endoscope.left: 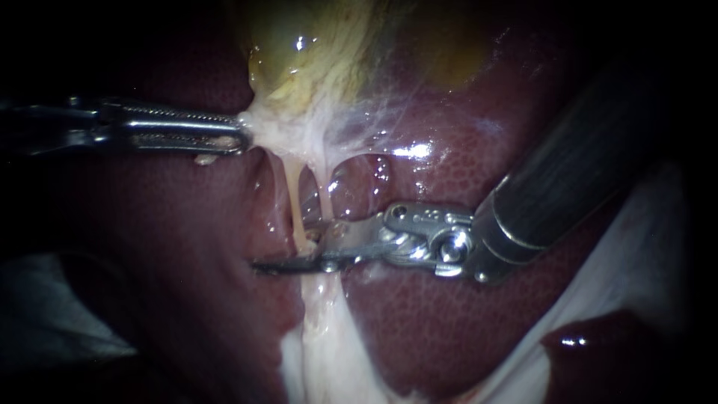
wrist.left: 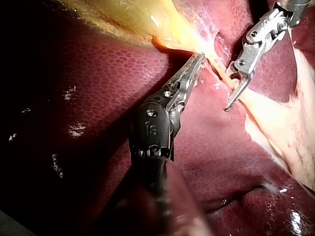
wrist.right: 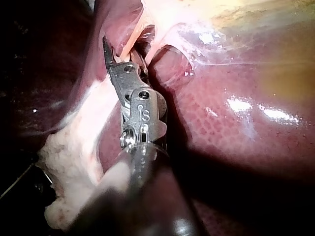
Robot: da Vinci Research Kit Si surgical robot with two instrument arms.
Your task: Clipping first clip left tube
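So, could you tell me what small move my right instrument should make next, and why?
Probably close its jaws: the right instrument stands open with the left tube between its jaws, and the left instrument holds the gallbladder taut.

Dark red liver [endoscope.left: 449,322] is our bed here (wet, glistening), yellowish gallbladder [endoscope.left: 314,45] lying on it, pale tissue [endoscope.left: 329,352] draped across lower down.
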